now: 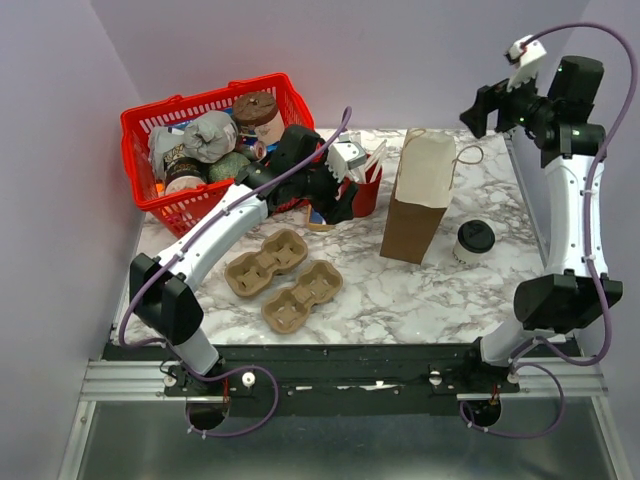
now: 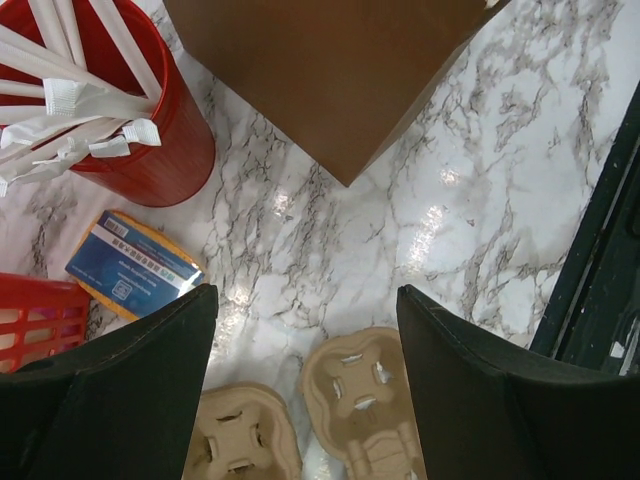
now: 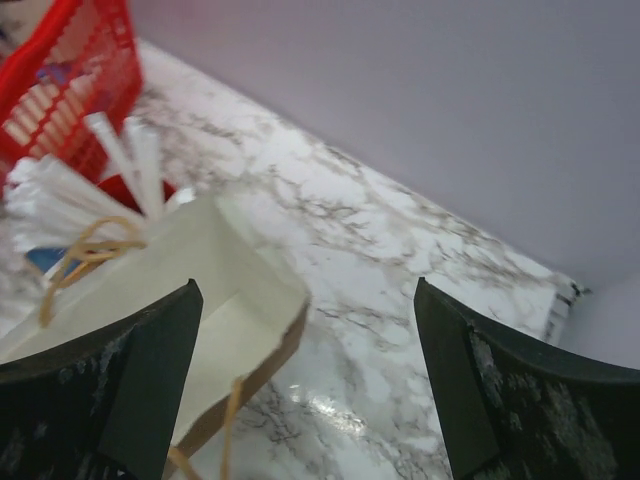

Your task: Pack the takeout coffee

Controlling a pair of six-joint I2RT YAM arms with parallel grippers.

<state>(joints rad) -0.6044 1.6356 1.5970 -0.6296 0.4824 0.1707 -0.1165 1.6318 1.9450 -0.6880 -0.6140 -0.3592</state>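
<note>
My left gripper (image 2: pixel 305 296): open, jaws spread wide with nothing between them. It hangs well above the marble table (image 1: pixel 400 290), just left of the red cup.
My right gripper (image 3: pixel 305 290): open, jaws wide apart and empty. It is raised high at the far right of the table, looking down at the mouth of the bag.
Takeout coffee (image 1: pixel 476 241): a cream-white paper cup with a round black lid, upright on the table. It is just beside the bag on its right, below my right arm and well apart from my left gripper. Neither of my grippers touches it.
Paper bag (image 1: pixel 418 200): brown outside, white inside, standing upright near the middle of the table. Its top is open and it has a twine handle.
Red cup (image 2: pixel 150 140): just left of the bag, filled with white paper-wrapped straws (image 2: pixel 60 90).
Blue packet (image 2: pixel 132 266): lies flat on the table beside the red cup, near the corner of the basket.
Cup carriers: 2 moulded-pulp trays lie side by side on the near left of the table, one (image 1: pixel 265 263) nearer the basket and the other (image 1: pixel 302 297) nearer the front edge. Both carry nothing.
Red basket (image 1: pixel 160 120): plastic, at the far left corner. It holds a brown-topped round tub (image 1: pixel 255 108) and several wrapped items that I cannot identify.
</note>
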